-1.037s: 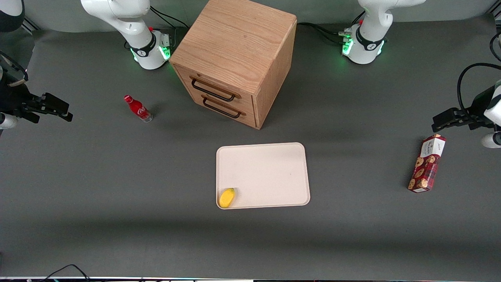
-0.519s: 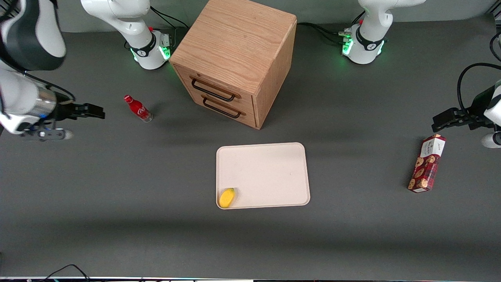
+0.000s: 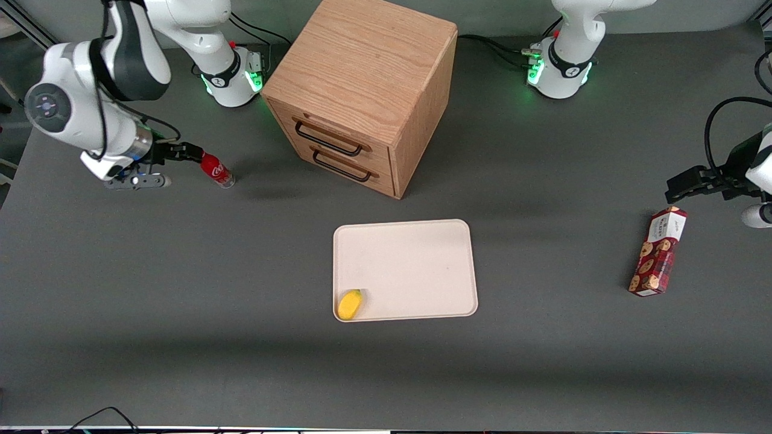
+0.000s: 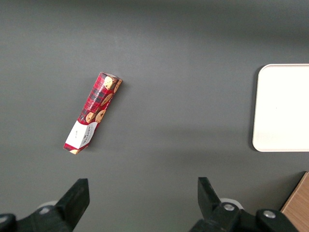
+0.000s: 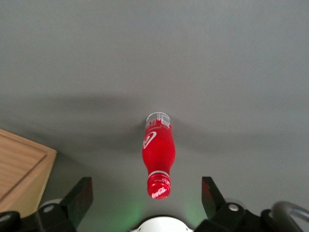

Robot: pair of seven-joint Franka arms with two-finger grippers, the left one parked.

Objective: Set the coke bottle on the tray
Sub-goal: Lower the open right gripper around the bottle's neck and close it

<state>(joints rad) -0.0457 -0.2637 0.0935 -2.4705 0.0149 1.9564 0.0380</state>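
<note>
The coke bottle point(image 3: 218, 170), slim with a red cap, red label and clear base, stands upright on the grey table in front of the wooden cabinet's corner, toward the working arm's end. My gripper point(image 3: 194, 152) hangs over its cap; in the right wrist view the gripper point(image 5: 146, 195) is open with the bottle point(image 5: 158, 152) between the spread fingers point(image 5: 81, 194), not touched. The cream-white tray point(image 3: 416, 259) lies flat mid-table, nearer the front camera than the cabinet; its edge also shows in the left wrist view point(image 4: 285, 108).
A wooden two-drawer cabinet point(image 3: 362, 90) stands beside the bottle. A small yellow object point(image 3: 350, 304) lies in the tray's near corner. A red-brown cookie box point(image 3: 658, 252) lies toward the parked arm's end, also in the left wrist view point(image 4: 92, 112).
My gripper has swung in from the table's edge toward the bottle and now hovers over its cap. The bottle, tray and box have not moved.
</note>
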